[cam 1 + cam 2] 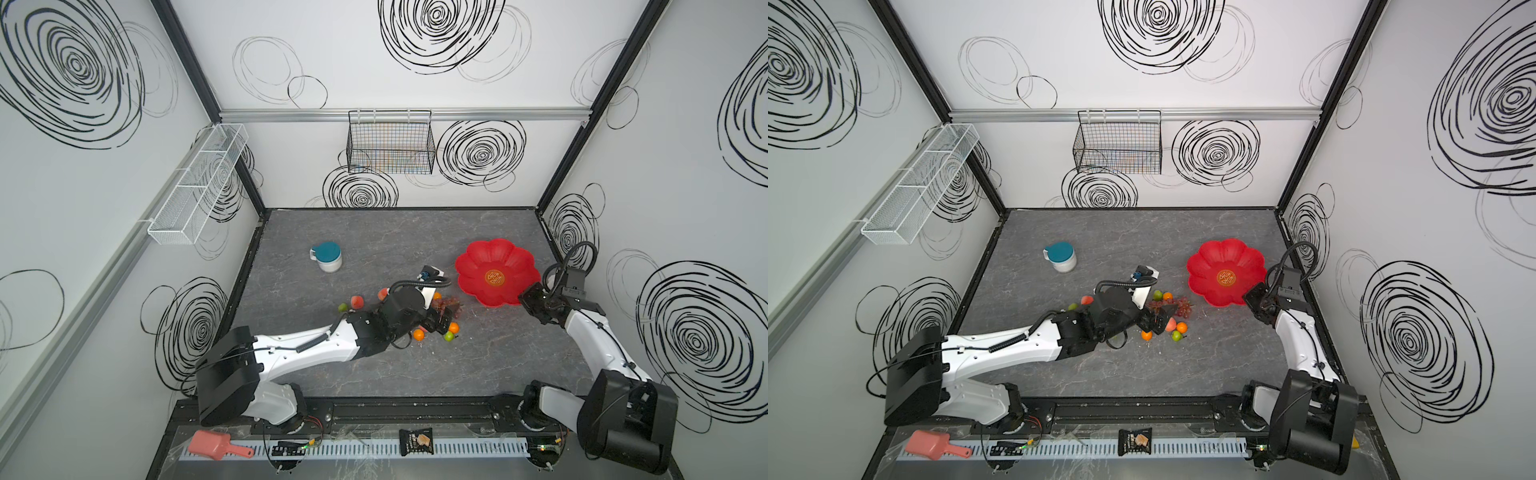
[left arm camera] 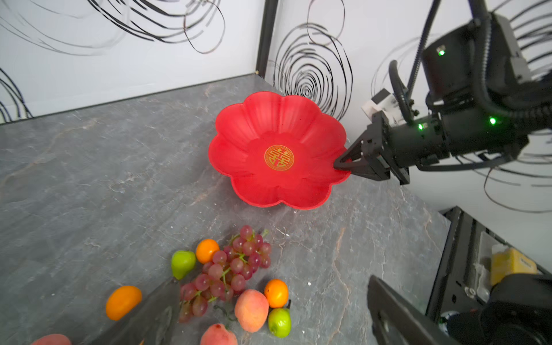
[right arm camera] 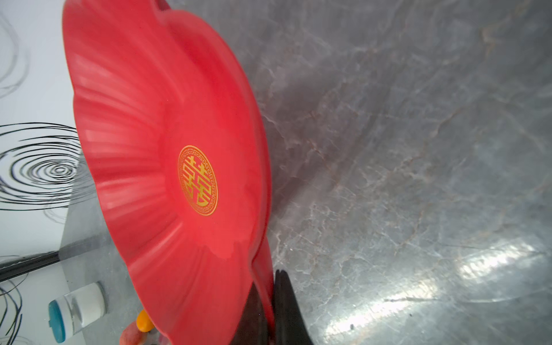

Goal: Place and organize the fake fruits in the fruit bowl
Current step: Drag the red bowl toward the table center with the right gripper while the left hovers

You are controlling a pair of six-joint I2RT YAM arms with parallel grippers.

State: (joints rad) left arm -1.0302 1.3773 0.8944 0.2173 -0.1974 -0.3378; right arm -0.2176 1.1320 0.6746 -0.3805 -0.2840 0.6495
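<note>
Toward the back left of the grey table [image 1: 374,374] stands a white mug [image 1: 328,262] with a teal lid, well apart from everything else. At mid-table the fake fruits [image 1: 1183,307] lie loose on the surface. A green pear [image 1: 342,307] and a peach [image 1: 356,301] sit just behind the left arm [image 1: 307,345]. Further right, the left wrist view shows the grape bunch [image 2: 233,268] with oranges [image 2: 206,250] and more peaches and pears crowded close around it. The left gripper [image 1: 445,316] hangs over this cluster with its jaws spread wide and nothing held; whether a finger touches any fruit I cannot tell. Right of the fruits, near but apart, sits the red fruit bowl [image 2: 268,119], with a gold emblem [image 2: 279,157] at its centre. The right gripper [image 2: 340,163] is pinched tight on the bowl's rim, on the side away from the fruits.
</note>
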